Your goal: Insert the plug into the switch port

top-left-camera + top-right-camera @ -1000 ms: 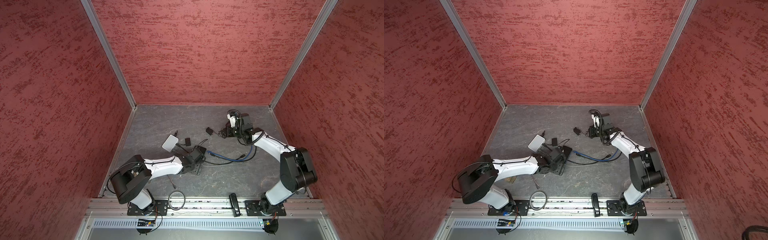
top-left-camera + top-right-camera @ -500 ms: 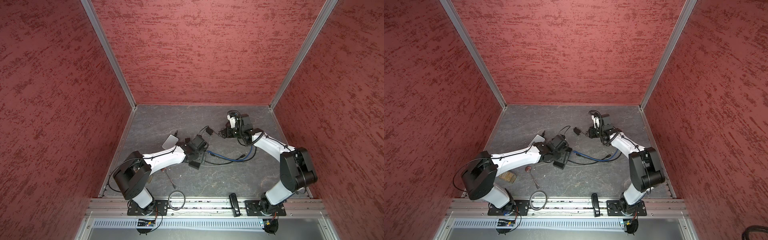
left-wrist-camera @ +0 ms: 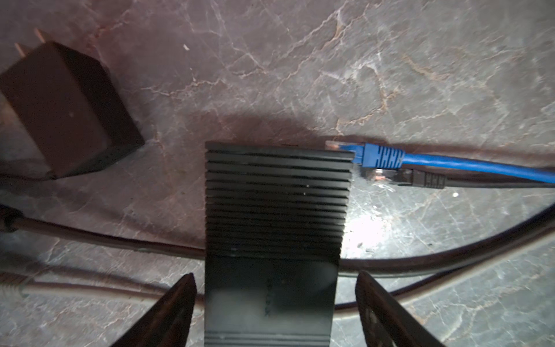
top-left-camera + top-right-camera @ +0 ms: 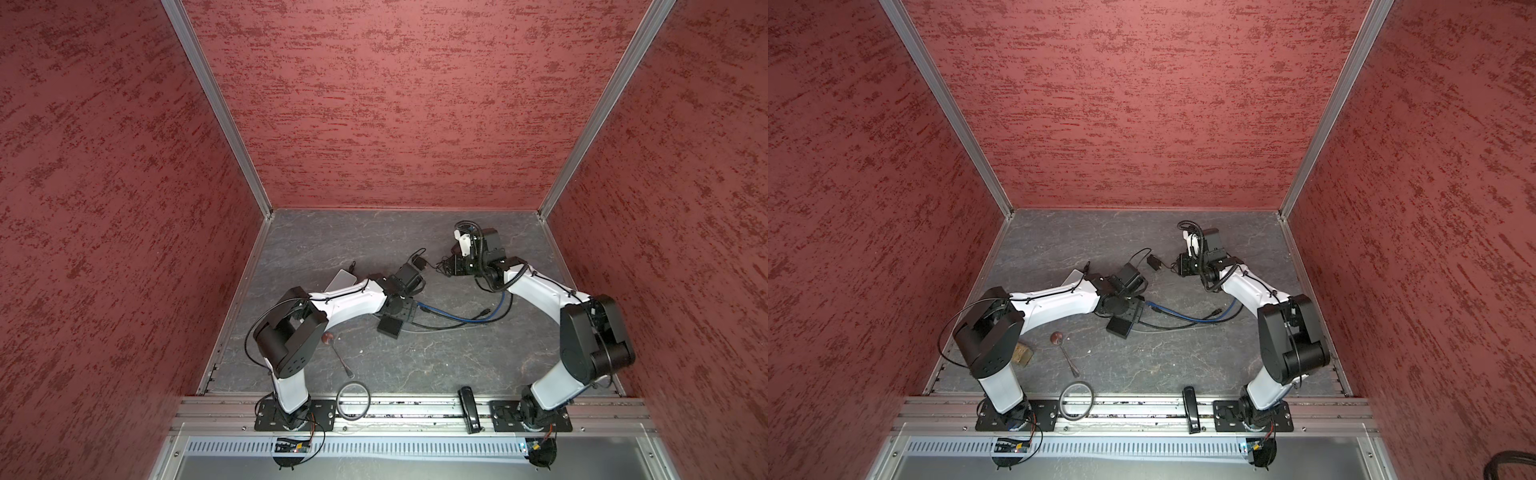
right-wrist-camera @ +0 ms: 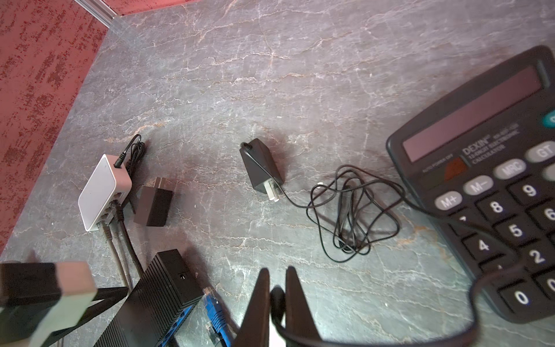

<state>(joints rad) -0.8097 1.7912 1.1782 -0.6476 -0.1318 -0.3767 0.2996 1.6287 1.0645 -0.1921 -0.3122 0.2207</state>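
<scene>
Tabletop (image 4: 415, 365): switch (image 3: 276, 210) between spread left gripper (image 3: 275, 274) jaws; right gripper (image 5: 277, 270) pinching plug (image 5: 276, 297).

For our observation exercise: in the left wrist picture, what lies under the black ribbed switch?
A dark cable passes under the switch and shows on either side of it. Its middle stretch and the table beneath are covered.

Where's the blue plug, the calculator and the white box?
blue plug (image 3: 384, 156), left wrist view, its ribbed boot.
calculator (image 5: 471, 117), right wrist view, its screen.
white box (image 5: 100, 192), right wrist view, its top face.
</scene>
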